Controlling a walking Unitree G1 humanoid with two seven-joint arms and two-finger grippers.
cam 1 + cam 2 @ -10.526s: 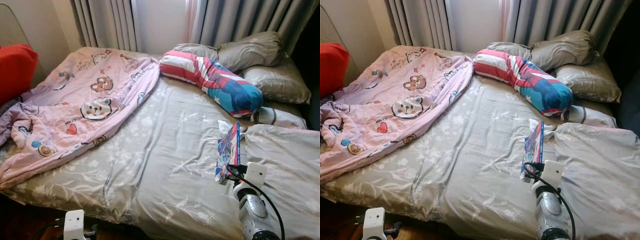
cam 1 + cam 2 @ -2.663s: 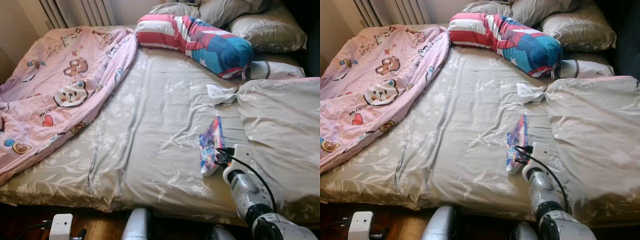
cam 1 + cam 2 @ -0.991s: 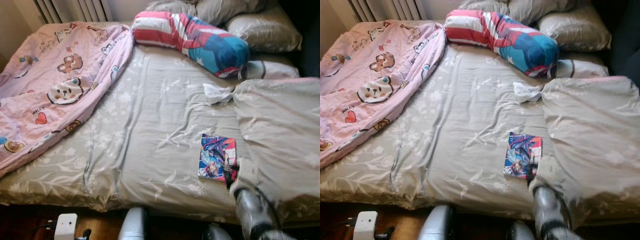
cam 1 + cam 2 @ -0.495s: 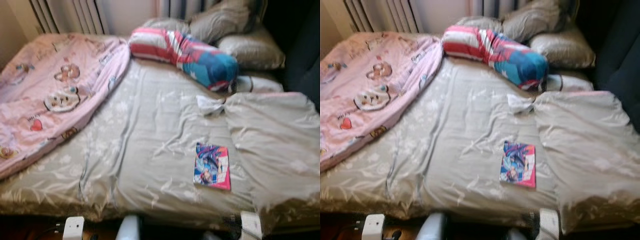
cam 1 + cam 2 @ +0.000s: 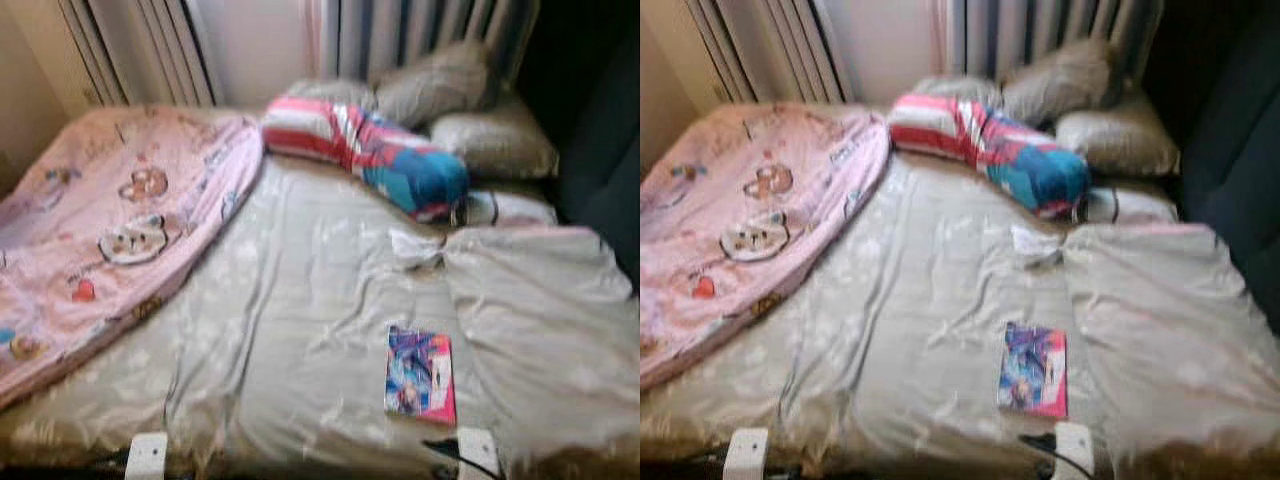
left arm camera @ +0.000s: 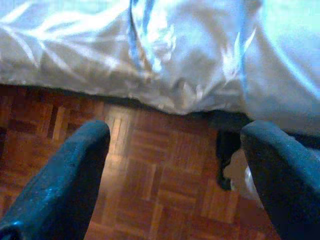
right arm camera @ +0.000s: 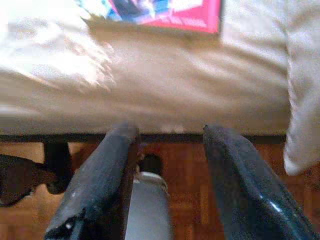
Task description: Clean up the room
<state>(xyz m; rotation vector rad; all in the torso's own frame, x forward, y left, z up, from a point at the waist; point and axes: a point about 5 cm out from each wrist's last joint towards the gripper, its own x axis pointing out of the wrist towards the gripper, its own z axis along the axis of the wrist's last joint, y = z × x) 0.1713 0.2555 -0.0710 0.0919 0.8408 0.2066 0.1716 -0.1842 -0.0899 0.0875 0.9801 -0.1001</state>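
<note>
The book [image 5: 420, 374] lies flat on the bed [image 5: 300, 330], cover up, near the foot edge and just beside the folded grey duvet [image 5: 545, 320]. A small white cloth [image 5: 415, 246] lies further from the book, toward the striped bolster [image 5: 365, 150]. The pink blanket [image 5: 110, 230] is well apart from the book. The right pincer [image 7: 167, 175] hangs below the bed edge, near the book, half open and empty. The left pincer [image 6: 175, 175] is wide open over the wooden floor [image 6: 145, 180], probably idle.
</note>
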